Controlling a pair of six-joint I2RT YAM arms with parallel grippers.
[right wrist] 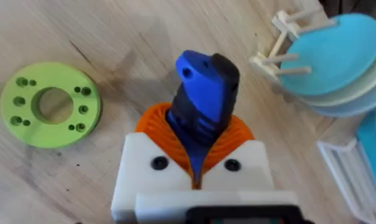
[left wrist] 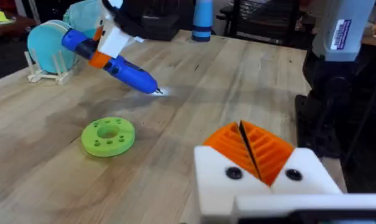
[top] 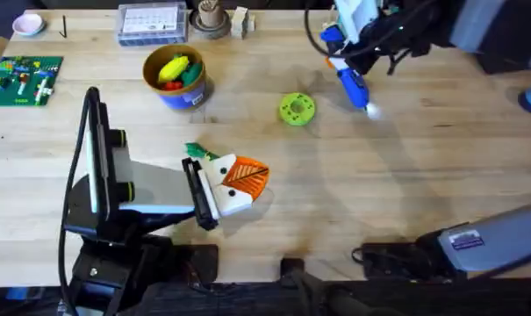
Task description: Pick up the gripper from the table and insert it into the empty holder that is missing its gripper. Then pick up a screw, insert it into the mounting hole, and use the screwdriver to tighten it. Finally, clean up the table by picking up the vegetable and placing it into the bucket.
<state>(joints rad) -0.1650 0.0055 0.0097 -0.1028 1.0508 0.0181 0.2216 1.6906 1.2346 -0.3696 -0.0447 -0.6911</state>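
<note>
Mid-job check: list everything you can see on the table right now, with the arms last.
screwdriver: one, blue, held over far right of the table
ring disc: one, green, centre
bucket: one, blue, far left-centre, toy food inside
vegetable: one, green-leafed, beside left gripper
circuit board: one, green, far left
compartment box: one, clear, far edge
bowl: one, pink, far left corner
left gripper: shut, near centre
right gripper: shut on screwdriver

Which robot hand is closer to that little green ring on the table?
Right gripper: just beyond the green ring, holding the screwdriver. Left gripper sits farther off, nearer the bases.
</note>
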